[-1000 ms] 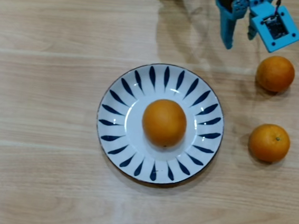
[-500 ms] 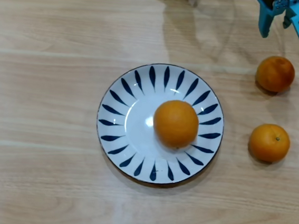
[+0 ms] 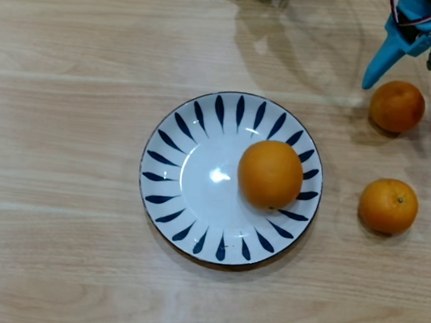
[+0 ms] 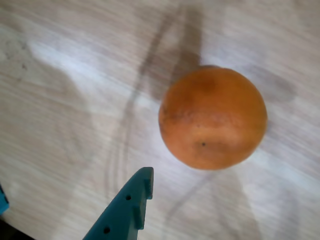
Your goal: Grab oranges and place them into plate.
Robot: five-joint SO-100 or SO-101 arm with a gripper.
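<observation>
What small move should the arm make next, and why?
Probably lower the gripper around the upper orange. One finger sits beside that orange, nothing is held, and only the large orange lies on the plate.

Plate (image 3: 170, 174) at centre, large orange (image 3: 270, 174) on its right half. Two smaller oranges right of plate: one upper right (image 3: 396, 106), one mid right (image 3: 388, 206). Blue gripper (image 3: 420, 63) top right (partly cropped), finger (image 3: 381, 61) tip beside upper orange.
</observation>
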